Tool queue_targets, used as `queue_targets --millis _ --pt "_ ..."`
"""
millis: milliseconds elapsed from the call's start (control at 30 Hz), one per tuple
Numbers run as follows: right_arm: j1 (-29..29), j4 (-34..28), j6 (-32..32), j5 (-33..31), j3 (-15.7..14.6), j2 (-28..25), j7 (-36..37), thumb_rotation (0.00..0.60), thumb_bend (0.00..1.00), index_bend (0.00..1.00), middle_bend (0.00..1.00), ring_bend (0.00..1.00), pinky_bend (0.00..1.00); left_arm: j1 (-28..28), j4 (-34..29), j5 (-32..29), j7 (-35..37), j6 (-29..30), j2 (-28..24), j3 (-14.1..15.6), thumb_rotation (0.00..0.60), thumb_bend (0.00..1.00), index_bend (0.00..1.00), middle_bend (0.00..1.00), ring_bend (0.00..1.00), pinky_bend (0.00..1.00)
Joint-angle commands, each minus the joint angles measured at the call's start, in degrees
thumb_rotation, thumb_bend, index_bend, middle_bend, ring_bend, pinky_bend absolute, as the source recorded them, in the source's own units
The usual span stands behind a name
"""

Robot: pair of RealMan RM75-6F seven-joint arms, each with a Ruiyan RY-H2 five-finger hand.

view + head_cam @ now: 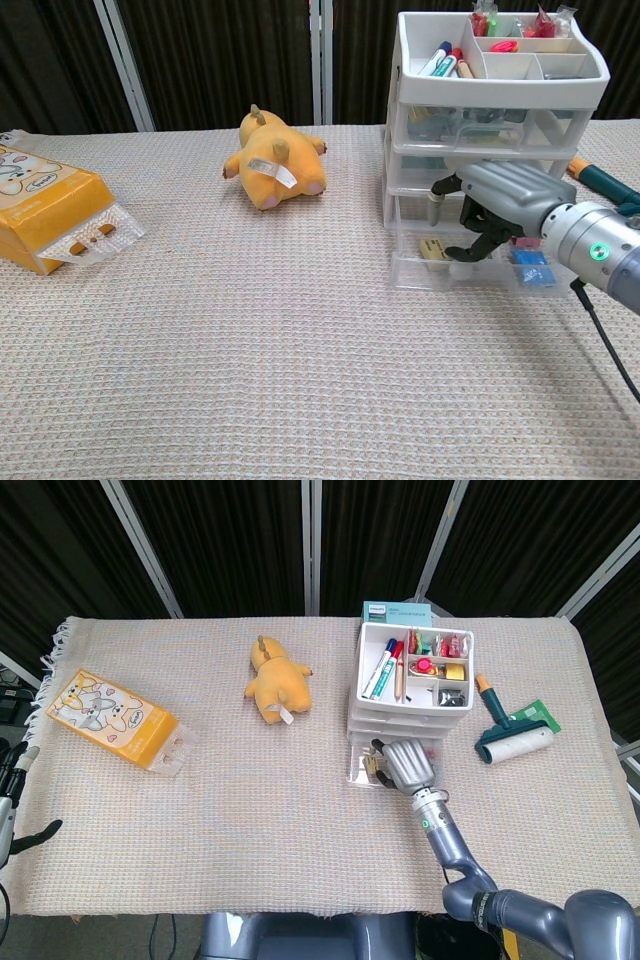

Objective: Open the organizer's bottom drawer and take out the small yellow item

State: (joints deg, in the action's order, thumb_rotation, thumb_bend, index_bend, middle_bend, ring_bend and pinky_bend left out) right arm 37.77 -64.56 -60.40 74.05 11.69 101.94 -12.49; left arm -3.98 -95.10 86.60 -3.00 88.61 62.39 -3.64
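Note:
The white organizer [415,676] [497,75] stands on the right of the table with its clear bottom drawer [487,277] [361,770] pulled out. In the drawer's left end lies the small yellow item [433,248]. My right hand [497,201] [404,763] hangs over the drawer, fingers apart and curved down, one fingertip [455,254] just right of the yellow item. Whether it touches the item I cannot tell. My left hand [14,798] shows at the far left table edge, fingers spread, holding nothing.
A yellow plush toy [277,685] [276,160] lies left of the organizer. An orange carton [112,719] [48,215] sits at the far left. A lint roller [514,732] lies right of the organizer and a teal box [397,611] behind it. A blue item [530,271] lies in the drawer.

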Motion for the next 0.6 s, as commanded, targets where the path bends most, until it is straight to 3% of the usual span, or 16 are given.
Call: queue_targets --millis 33,600 --pt "0.56 0.64 0.94 -0.41 0.16 0.09 -0.49 0.600 0.00 0.46 1.00 1.00 0.74 -0.12 0.04 -0.24 -0.07 -0.25 0.04 -0.07 0.600 0.02 0.00 0.00 0.00 0.00" --pt "3.13 -1.41 5.83 -4.98 1.31 -1.83 -7.73 0.600 0.00 0.42 1.00 1.00 0.74 -0.63 -0.12 -1.06 -0.74 -1.33 0.19 -0.21 0.600 0.02 0.00 0.00 0.00 0.00"
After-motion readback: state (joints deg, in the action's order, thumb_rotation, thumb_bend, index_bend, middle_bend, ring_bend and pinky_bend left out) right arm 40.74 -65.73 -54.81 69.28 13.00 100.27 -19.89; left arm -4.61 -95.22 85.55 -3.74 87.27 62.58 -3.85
